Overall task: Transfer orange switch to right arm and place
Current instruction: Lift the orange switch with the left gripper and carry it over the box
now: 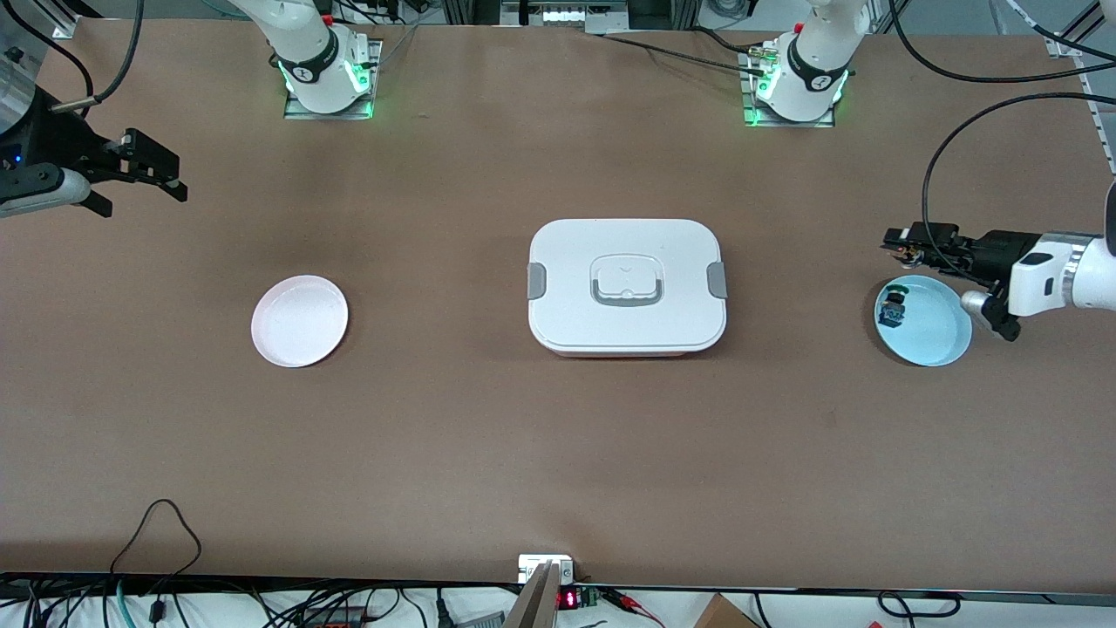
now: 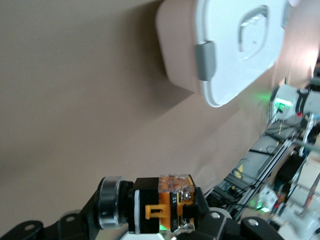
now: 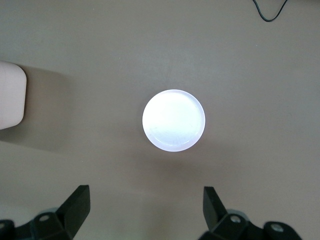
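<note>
Nearest the lens, at the table's six o'clock edge: a small white block (image 1: 545,567) with a red-digit display (image 1: 568,599) beside it, figures too small to read.

At nine o'clock of the table, the right gripper (image 3: 145,207), hanging idle in the air with its fingers spread wide and nothing between them. Just under it in the right wrist view, a white plate (image 1: 299,332), bare. At the centre, a closed white lunch box (image 1: 626,286) with grey clasps, standing squarely between the two plates. At three o'clock of it, a blue plate (image 1: 937,336) carrying a green-capped part (image 1: 892,307) at its ten o'clock rim.

Above that plate's twelve o'clock rim, the left gripper (image 1: 902,249), clamped on the orange switch (image 2: 162,202).

Only a dark speck of the switch in the front view. Shown close in the left wrist view: orange body, black base, a tiny white marking not surely legible. No other readable writing.
</note>
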